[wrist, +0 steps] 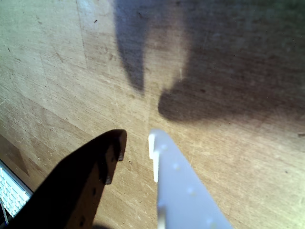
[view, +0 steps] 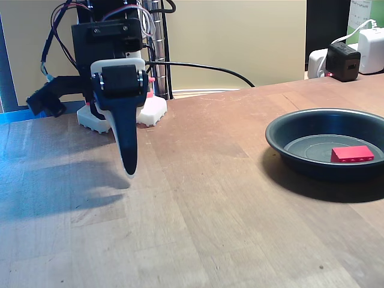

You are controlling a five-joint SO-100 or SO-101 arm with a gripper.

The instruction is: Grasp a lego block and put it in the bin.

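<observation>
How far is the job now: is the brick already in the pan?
Done: the red brick lies flat inside the pan. In hand: nothing; the end effector hangs over bare wood with a narrow gap between its jaws, away from the pan. Left: nothing visible for this brick.

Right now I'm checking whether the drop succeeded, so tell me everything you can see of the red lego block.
In the fixed view the lego block is a small bright red rectangular brick of glossy-looking plastic. It lies flat on the bottom of the dark round pan, toward the pan's right side, long side facing the camera. Only the pan floor touches it; the gripper hangs over the table far to the left. Its studs are too small to make out.
</observation>
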